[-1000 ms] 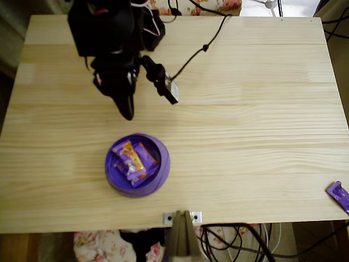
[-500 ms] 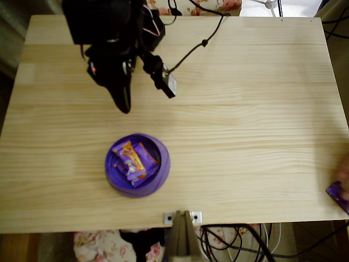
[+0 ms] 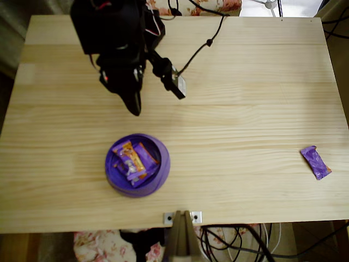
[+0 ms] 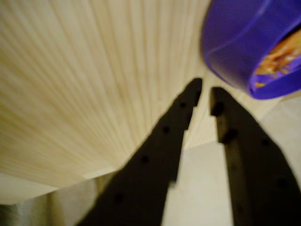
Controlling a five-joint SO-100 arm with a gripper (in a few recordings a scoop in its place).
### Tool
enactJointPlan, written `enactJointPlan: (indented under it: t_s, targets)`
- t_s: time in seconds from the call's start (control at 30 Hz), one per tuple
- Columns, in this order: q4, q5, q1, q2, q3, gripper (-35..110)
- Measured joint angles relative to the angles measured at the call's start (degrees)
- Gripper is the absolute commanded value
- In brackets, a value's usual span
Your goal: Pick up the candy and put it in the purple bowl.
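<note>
the candy [image 3: 316, 162] is seen far right on the desk [image 3: 245, 82], well apart from the hand [image 3: 134, 108]. the hand is nearly closed and empty, so the flat wrapper could be pushed away unless it is opened.

Wrist view is motion-blurred all over: table [image 4: 84, 80] grain smears into streaks. Purple bowl [image 4: 244, 42] is cut off by the top and right edges, only part of rim and wall in frame; contents are an orange-purple blur, can't tell pieces apart. Gripper [image 4: 205, 92] fingers run off the bottom edge, bases unseen. Overhead: gripper [image 3: 134, 108] jaws merge into one dark tip under the arm body, gap unreadable there. Candies inside the purple bowl [image 3: 158, 172] overlap, count unclear. Candy [image 3: 316, 162] near the right edge too small to read print.
</note>
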Motion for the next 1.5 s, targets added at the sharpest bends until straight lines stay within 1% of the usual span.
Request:
enactJointPlan:
  t_s: [0.07,0.17,0.27,0.37,0.43,0.57,0.67,0.73,0.9,0.97,1.07,1.17,1.37,1.5]
  targets:
    - [0.2,1.9,-1.5,0.0,-2.0,0]
    - [0.7,8.3,-5.7,0.0,-7.5,0]
    - [-1.3,19.5,-10.8,0.0,-12.9,0]
    - [-7.7,31.5,-18.4,-2.8,-17.5,0]
    - [-9.9,37.4,-23.7,-7.9,-22.9,0]
    - [-15.4,46.2,-34.0,-24.1,-36.3,0]
    - [-20.0,51.4,-38.8,-36.2,-45.8,0]
    - [-21.5,54.1,-41.4,-44.5,-53.1,0]
    - [-21.4,57.9,-46.2,-66.6,-75.9,0]
    - [-18.8,59.1,-46.7,-75.8,-86.5,0]
    - [-12.3,60.6,-46.2,-91.2,-102.6,0]
    - [-11.3,62.5,-45.8,-107.0,-117.8,0]
    - [-11.0,61.0,-45.1,-114.9,-138.3,0]
    - [-11.0,59.8,-44.1,-117.1,-144.5,0]
